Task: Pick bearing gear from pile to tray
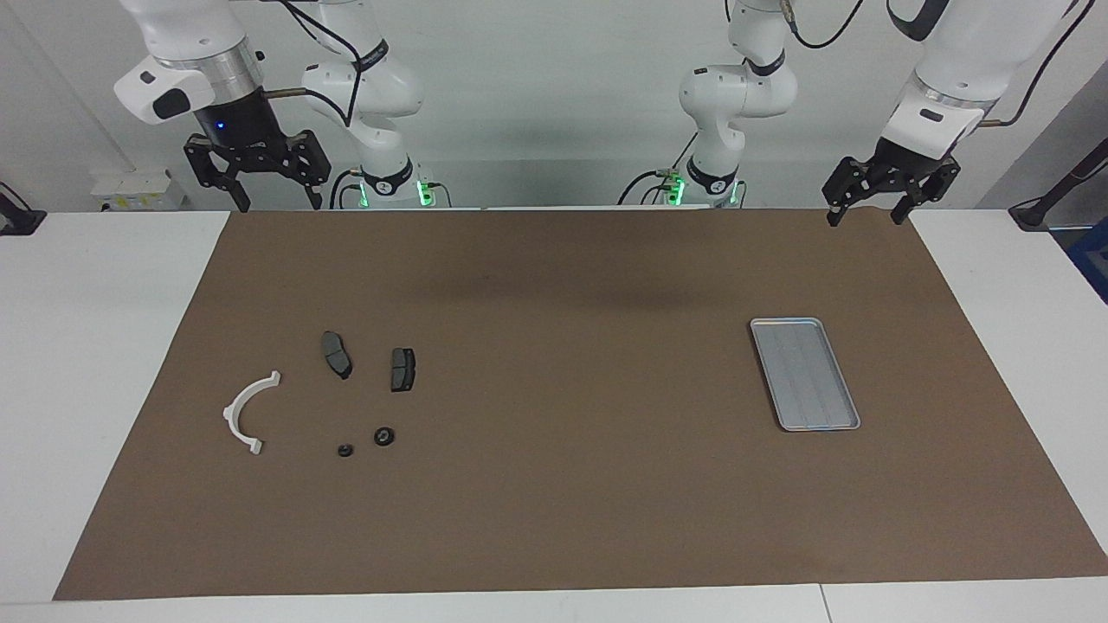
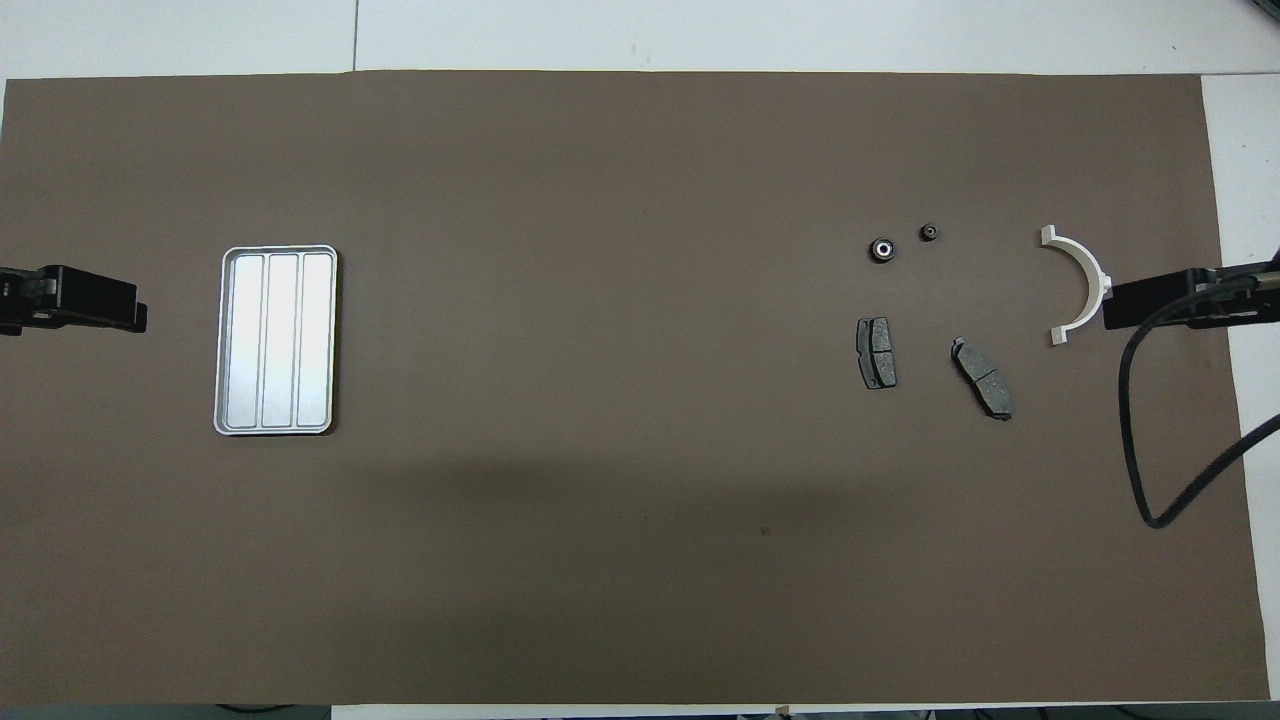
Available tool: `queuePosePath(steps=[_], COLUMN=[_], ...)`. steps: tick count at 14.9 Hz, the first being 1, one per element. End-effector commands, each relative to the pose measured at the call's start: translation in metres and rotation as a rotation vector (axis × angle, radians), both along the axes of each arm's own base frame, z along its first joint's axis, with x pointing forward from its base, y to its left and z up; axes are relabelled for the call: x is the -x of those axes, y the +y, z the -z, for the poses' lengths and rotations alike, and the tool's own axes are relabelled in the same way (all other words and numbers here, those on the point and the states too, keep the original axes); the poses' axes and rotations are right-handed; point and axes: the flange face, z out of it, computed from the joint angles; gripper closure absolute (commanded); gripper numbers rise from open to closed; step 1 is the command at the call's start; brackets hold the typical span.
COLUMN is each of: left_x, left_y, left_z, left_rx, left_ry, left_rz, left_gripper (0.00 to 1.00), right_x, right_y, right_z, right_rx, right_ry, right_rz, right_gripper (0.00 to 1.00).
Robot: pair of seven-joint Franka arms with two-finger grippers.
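The pile lies toward the right arm's end of the table: a white curved arc [image 1: 245, 414] [image 2: 1085, 280], two dark grey brake pads [image 1: 337, 353] [image 1: 402, 369], and two small black round pieces. The larger round piece [image 1: 384, 436] [image 2: 882, 249] has a light centre, and the smaller one [image 1: 345, 450] [image 2: 929, 232] lies beside it. The silver ribbed tray [image 1: 805, 374] [image 2: 277, 340] lies empty toward the left arm's end. My right gripper [image 1: 273, 203] is open and raised over the mat's end near the white arc. My left gripper [image 1: 866, 216] is open and raised over the mat's end near the tray.
A brown mat [image 1: 554, 285] covers most of the white table [image 1: 86, 346]. A black cable [image 2: 1135, 430] hangs in a loop from the right arm, over the mat's edge at that end. Between pile and tray there is only bare mat.
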Motion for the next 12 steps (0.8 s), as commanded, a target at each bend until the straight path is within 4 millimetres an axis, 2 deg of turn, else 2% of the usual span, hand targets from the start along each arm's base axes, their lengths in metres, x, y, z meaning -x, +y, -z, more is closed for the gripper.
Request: queuePosePath(steps=[1, 12], left_x=[0.0110, 0.0110], left_y=[-0.0004, -0.0005], left_z=[-0.0010, -0.0010], left_rx=[0.008, 0.008], left_ry=[0.005, 0.005], left_rz=[0.003, 0.003], left_gripper=[0.00, 0.00], right_x=[0.0062, 0.0100], right_y=[-0.0017, -0.0021], right_z=[-0.0023, -0.0051], right_rx=[-0.012, -0.020], right_ry=[0.008, 0.013], right_rz=[-0.022, -0.020], right_gripper=[0.00, 0.00])
